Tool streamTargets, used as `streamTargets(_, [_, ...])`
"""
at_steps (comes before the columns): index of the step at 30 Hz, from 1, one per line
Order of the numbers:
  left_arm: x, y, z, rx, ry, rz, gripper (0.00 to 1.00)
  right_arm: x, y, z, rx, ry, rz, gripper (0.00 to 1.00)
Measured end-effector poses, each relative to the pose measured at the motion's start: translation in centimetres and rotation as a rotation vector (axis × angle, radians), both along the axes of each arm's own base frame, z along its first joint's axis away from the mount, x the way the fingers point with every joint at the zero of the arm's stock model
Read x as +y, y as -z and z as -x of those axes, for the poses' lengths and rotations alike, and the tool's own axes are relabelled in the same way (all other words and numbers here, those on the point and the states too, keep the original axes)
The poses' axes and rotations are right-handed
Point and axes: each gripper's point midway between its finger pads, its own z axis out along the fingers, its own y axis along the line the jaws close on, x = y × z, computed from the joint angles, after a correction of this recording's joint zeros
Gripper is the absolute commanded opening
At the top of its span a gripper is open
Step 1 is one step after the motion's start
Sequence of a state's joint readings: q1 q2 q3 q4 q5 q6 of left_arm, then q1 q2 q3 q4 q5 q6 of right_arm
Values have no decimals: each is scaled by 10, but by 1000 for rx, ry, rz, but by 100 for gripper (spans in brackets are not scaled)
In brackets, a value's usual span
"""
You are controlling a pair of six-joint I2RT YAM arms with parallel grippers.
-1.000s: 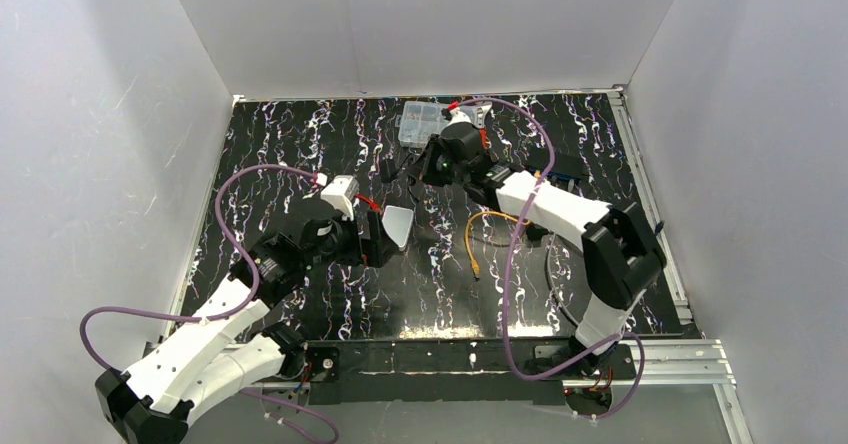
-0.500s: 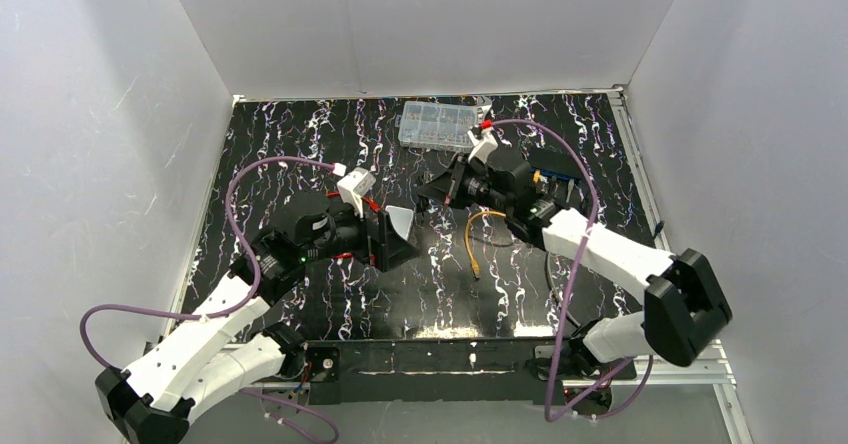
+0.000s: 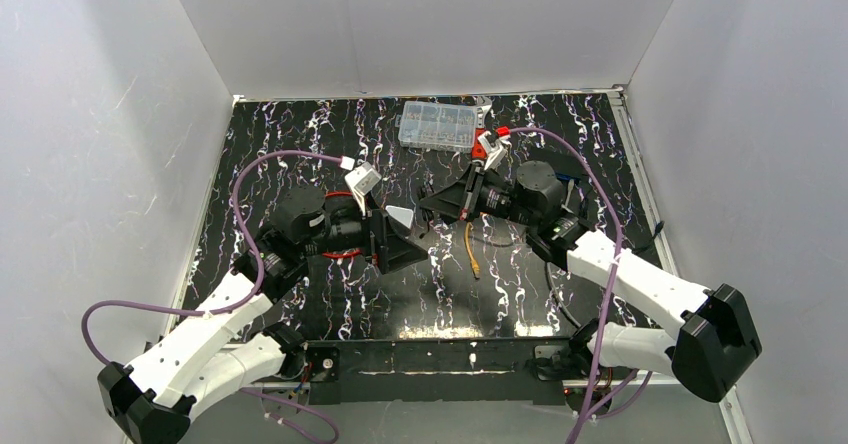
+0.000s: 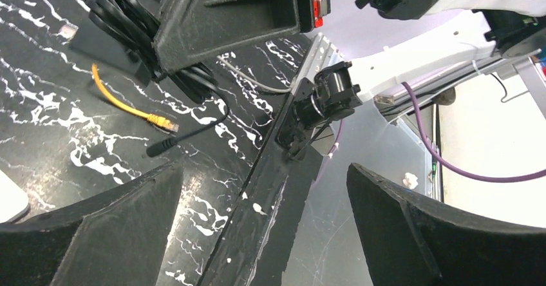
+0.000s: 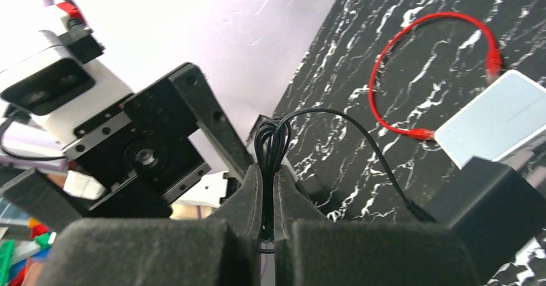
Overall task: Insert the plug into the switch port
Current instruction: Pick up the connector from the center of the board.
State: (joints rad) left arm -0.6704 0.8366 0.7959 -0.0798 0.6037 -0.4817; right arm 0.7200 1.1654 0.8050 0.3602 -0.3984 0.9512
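2 claws have swung closer together: right claw [image 5: 267, 173] pinches a black cord [image 5: 271, 139], left claw [image 4: 264, 231] gapes empty. The plug [image 4: 169, 124] lies untouched ahead of the left claw.

Plug [image 3: 475, 270] right of box [image 3: 400, 215], seemingly apart.

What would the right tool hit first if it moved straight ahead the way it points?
Probably the left tool, facing it close ahead; depth is unclear. The right tool grips a black cord.

Table [image 3: 280, 134] black, white marbled streaks. Plug [image 4: 169, 125] yellowish-clear, cable [image 4: 119, 104] yellow. Wire [image 5: 393, 54] red. Box [image 5: 492, 115] pale grey. Arm hose [image 4: 483, 176] purple.
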Motion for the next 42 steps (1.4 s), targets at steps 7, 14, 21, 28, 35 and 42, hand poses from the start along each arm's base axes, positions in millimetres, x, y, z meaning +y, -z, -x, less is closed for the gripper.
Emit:
streamTargets(7, [-8,-13,3,-28,53,56,98,1,-23,22,18,-96,-80,1])
streamTargets(14, [-9,-18,7,-40,81,72,98,3,-39,38,44,-186,-125,1])
streamTargets(21, [-9,-18,10,-46,98,74,98,3,-55,44,68,-216,-179,1])
streamTargets(28, [-12,-18,12,-38,125,79,95,3,-66,44,95,-217,-217,1])
streamTargets(35, [-13,-22,18,-39,157,96,80,3,-70,43,114,-209,-232,1])
streamTargets(42, [-13,-24,24,-38,197,111,74,2,-77,40,113,-189,-261,1])
